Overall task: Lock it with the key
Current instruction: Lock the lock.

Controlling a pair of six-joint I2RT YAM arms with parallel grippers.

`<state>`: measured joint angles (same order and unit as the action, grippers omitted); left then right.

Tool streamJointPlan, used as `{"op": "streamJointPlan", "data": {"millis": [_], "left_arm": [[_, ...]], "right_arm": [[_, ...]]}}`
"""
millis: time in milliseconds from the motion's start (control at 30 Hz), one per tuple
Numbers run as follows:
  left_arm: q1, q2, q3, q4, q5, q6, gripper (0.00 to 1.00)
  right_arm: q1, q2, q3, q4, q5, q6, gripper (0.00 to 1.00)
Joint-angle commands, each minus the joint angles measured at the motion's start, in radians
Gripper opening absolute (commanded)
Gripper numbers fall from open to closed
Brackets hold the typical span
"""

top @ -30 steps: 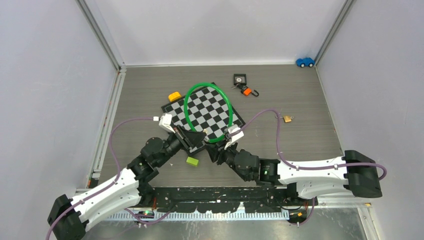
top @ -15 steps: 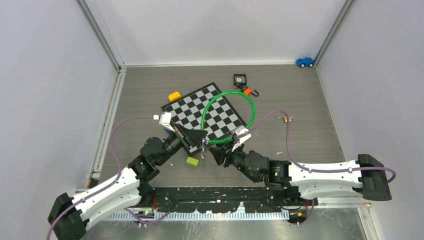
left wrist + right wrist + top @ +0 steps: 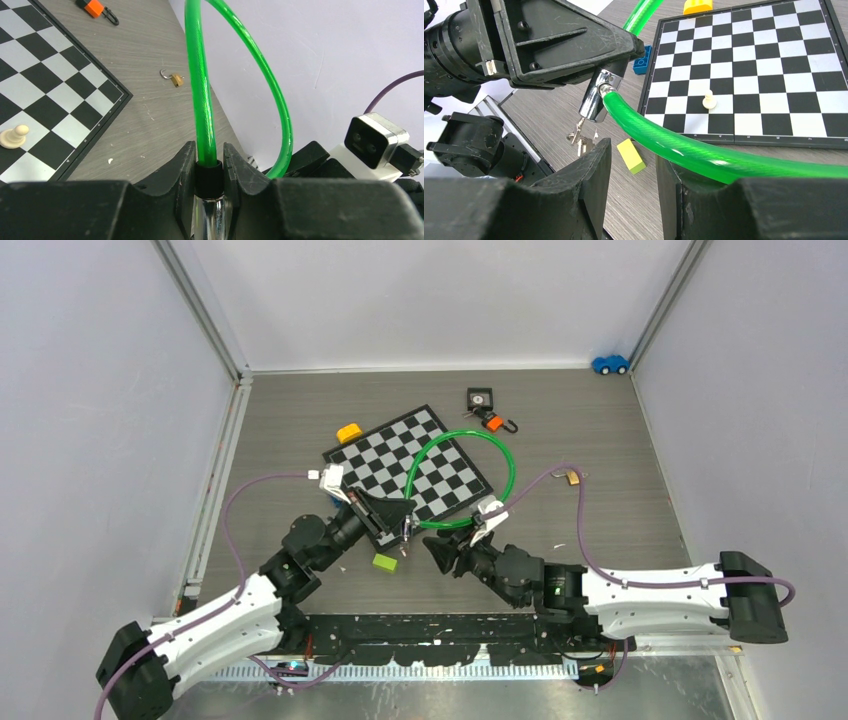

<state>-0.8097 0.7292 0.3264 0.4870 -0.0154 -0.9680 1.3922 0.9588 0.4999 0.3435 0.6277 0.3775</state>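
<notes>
A green cable lock (image 3: pixel 508 468) arches up over the table. Its black collar and chrome lock body (image 3: pixel 596 99) sit between the jaws of my left gripper (image 3: pixel 208 156), which is shut on them (image 3: pixel 404 522). A bunch of keys (image 3: pixel 579 141) hangs from the bottom of the chrome body. My right gripper (image 3: pixel 633 161) faces it from just below and to the right (image 3: pixel 437 551). It is open with nothing between its fingers. The green cable (image 3: pixel 684 146) passes over the top of its right finger.
A chessboard (image 3: pixel 400 455) with a white pawn (image 3: pixel 709 100) lies behind the grippers. A yellow-green block (image 3: pixel 384 562) lies under them. An orange block (image 3: pixel 348 432), a small brass padlock (image 3: pixel 574 477), an orange carabiner (image 3: pixel 495 423) and a blue toy car (image 3: pixel 609 364) lie further off.
The cable loop has swung to the right. My right gripper has dropped back towards the near edge and its jaws have widened a little. The left arm has stayed put.
</notes>
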Motion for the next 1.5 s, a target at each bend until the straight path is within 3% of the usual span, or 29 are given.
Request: {"op": "streamJointPlan", "data": {"millis": [0, 333, 700, 1133, 1333, 1467], "left_arm": [[-0.004, -0.006, -0.016, 0.139, 0.024, -0.023, 0.0], [-0.005, -0.001, -0.107, 0.118, -0.109, -0.019, 0.0], [-0.005, 0.094, -0.146, 0.09, -0.169, -0.01, 0.0], [-0.015, 0.057, -0.119, -0.056, -0.206, -0.002, 0.0], [-0.026, 0.025, -0.094, -0.141, -0.258, -0.036, 0.0], [-0.031, 0.006, -0.053, -0.245, -0.315, -0.099, 0.0]], "right_arm": [[0.002, -0.019, -0.048, 0.106, 0.034, 0.038, 0.44], [0.002, 0.037, -0.14, 0.172, 0.003, 0.214, 0.43], [0.002, 0.105, -0.16, 0.091, 0.109, 0.524, 0.44], [-0.002, 0.121, -0.024, 0.026, 0.034, 0.509, 0.5], [-0.002, 0.124, -0.025, 0.076, -0.003, 0.615, 0.51], [-0.002, 0.14, -0.121, 0.259, 0.0, 0.786, 0.53]]}}
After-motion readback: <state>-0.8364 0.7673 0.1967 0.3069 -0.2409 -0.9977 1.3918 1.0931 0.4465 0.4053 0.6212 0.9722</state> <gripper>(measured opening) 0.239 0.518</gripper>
